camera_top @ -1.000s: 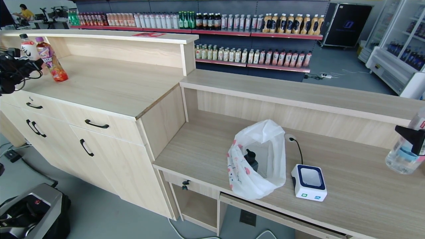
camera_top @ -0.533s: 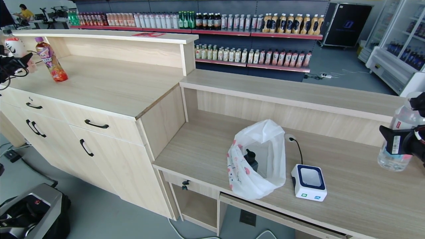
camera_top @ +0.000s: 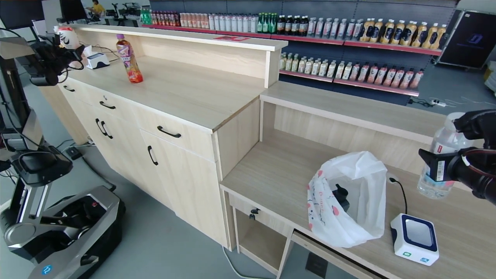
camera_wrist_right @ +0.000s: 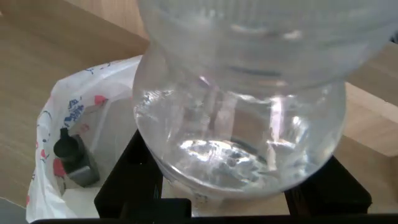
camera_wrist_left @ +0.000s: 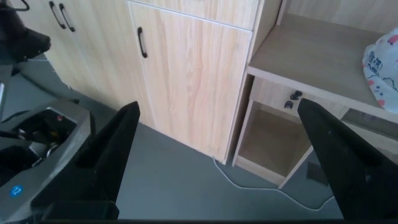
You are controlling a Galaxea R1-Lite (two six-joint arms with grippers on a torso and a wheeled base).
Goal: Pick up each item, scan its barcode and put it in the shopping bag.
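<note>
right hand (camera_top: pixel 445 167): clamped on the water bottle (camera_top: pixel 434 186), black fingers on either side of it. The bottle is clear and roughly upright. It's at 3 o'clock in head view, in the air over the lower surface (camera_top: pixel 279 170), not touching it. In the right wrist view the bottle body sits between both fingers, with the open bag mouth beyond it.

left hand (camera_wrist_left: pixel 217 106): fingers spread wide, nothing between them. Past it are cabinet fronts (camera_wrist_left: pixel 193 74) and grey floor (camera_wrist_left: pixel 155 174).

scanner (camera_top: pixel 415 232): white box with a dark-framed window facing up, on the lower surface at 4 o'clock. It's at roughly 6 o'clock of the held bottle and apart from it. A black cable (camera_top: pixel 403 193) runs from it toward the back wall.

shopping bag (camera_top: pixel 348 209): white plastic with red print, standing open on the lower surface, just beside the scanner at its 9 o'clock. There's one black pump-top item (camera_top: pixel 341 195) inside.

upper surface (camera_top: pixel 193 93): a pink drink bottle (camera_top: pixel 129 58) stands upright at 11 o'clock. Further out at 10 o'clock a white bottle (camera_top: pixel 68 37) sits against the tip of a black arm (camera_top: pixel 50 66). I can't tell whether it's gripped, or whose arm that is. A small white box (camera_top: pixel 97 60) sits between the two bottles.
</note>
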